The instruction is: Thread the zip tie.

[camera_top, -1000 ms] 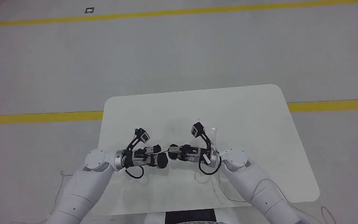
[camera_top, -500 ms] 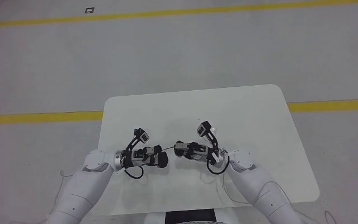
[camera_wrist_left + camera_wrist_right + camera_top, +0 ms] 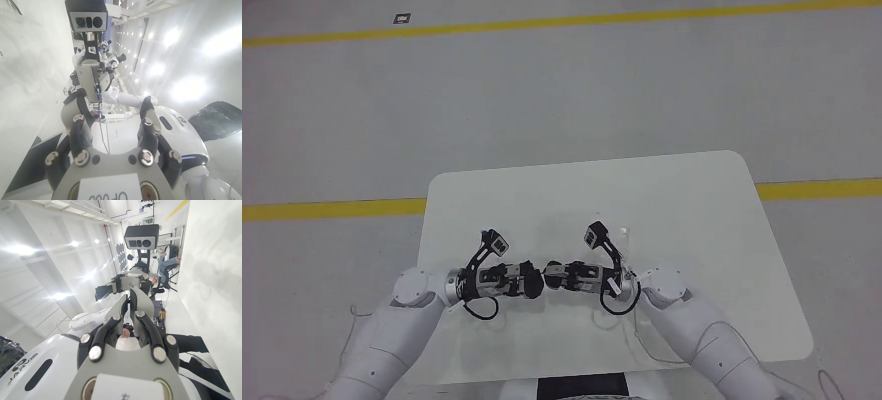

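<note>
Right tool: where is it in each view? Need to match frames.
Top view: right tool over the table, facing the left tool.
Left wrist view: right tool farther off, shut on the zip tie.
Right wrist view: right tool in the foreground, shut.
Shared landmark: the left tool, open, facing it.

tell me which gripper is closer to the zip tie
Right. The right gripper is shut on the zip tie, pinching one end. The left gripper faces it, open, with the strand running between its fingers, ungripped.
</note>
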### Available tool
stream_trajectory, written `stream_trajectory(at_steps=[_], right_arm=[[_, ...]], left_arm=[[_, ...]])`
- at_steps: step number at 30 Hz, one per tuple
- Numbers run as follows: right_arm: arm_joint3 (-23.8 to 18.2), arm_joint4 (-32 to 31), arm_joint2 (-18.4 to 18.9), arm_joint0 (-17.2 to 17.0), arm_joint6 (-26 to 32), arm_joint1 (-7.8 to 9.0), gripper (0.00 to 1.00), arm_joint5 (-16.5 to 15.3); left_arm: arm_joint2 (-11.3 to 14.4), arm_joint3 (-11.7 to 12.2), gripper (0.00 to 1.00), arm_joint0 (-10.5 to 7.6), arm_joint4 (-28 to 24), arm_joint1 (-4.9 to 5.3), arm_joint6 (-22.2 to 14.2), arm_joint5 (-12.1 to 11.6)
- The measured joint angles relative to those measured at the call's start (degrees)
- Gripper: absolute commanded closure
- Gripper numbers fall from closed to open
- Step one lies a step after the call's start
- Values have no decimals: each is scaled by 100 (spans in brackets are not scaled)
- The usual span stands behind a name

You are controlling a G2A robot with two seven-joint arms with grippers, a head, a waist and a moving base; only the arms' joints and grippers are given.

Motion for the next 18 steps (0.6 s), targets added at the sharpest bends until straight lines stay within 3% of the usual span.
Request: stream_trajectory(at_steps=[18], right_arm=[[-264,-371,33,-36,160,120,100,193]], left_arm=[[33,-46,64,35,101,57,78,4]])
